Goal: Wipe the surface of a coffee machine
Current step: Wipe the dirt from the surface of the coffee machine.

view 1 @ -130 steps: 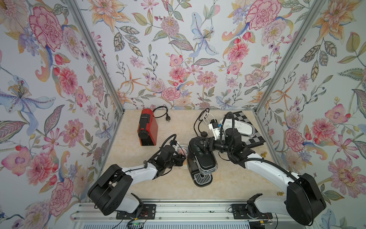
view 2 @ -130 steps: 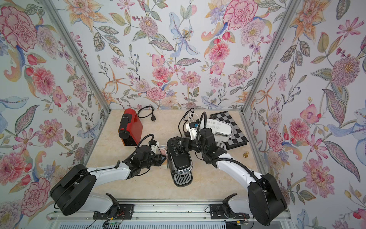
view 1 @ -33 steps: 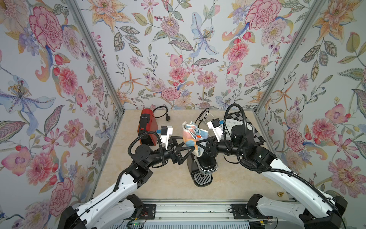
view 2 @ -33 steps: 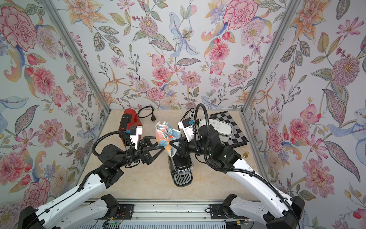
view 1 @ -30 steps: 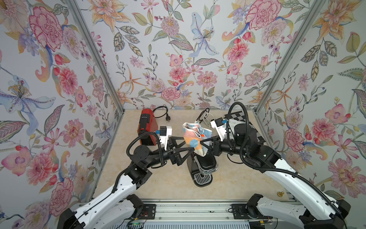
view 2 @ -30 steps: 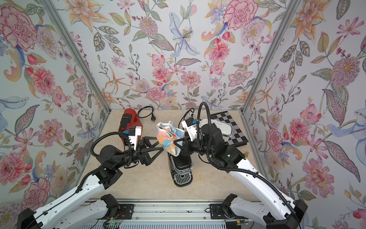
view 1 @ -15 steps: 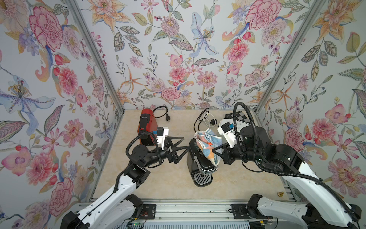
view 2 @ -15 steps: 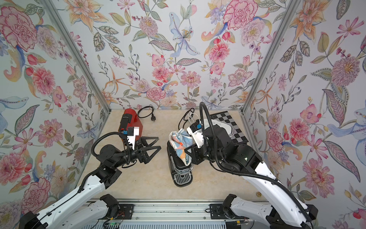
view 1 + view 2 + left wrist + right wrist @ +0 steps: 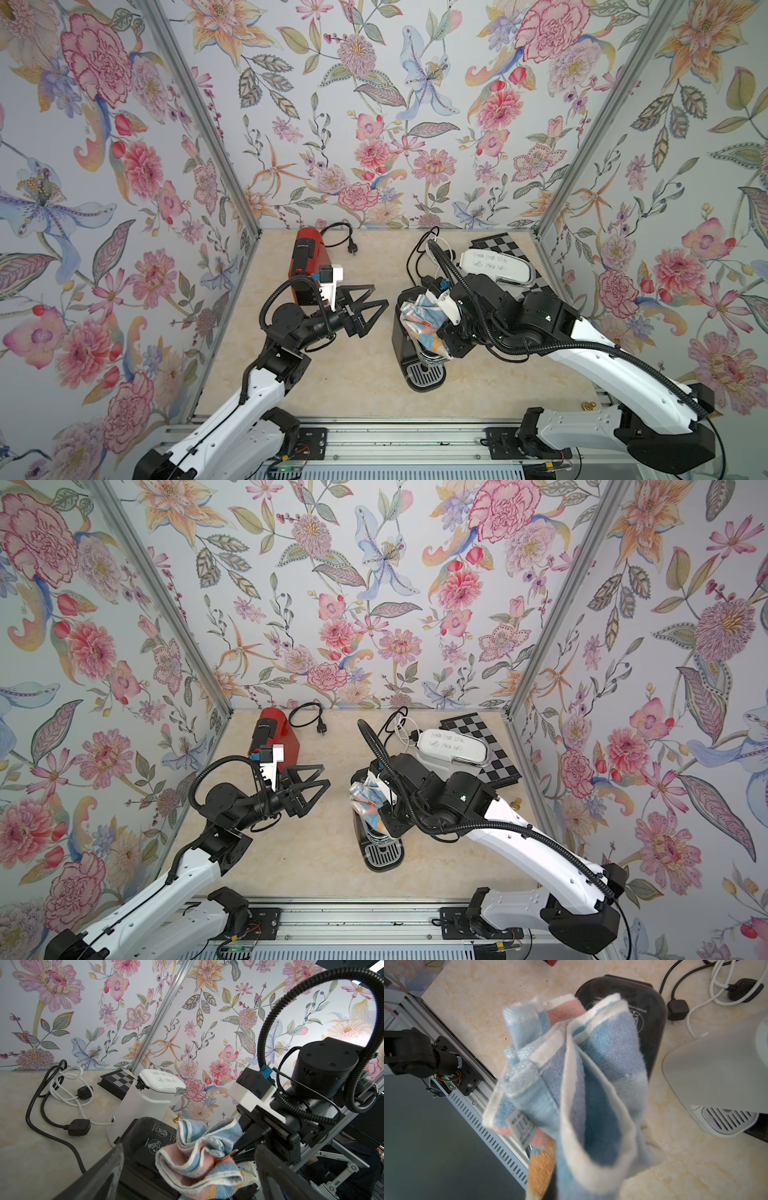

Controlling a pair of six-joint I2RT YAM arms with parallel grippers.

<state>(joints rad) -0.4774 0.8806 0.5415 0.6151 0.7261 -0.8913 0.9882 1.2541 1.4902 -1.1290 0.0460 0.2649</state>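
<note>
Clamping the striped cloth (image 9: pixel 419 320), our right hand (image 9: pixel 235 1149) is shut tight on it and holds it bunched on top of the black coffee machine (image 9: pixel 398 351), which stands mid-worktop (image 9: pixel 353 374). We note the left hand (image 9: pixel 381 294) empty, fingers spread wide, hanging apart from that machine on its left. A red machine (image 9: pixel 305 249) sits behind it; a white machine (image 9: pixel 490 264) by a chessboard (image 9: pixel 498 241) sits at the back right.
</note>
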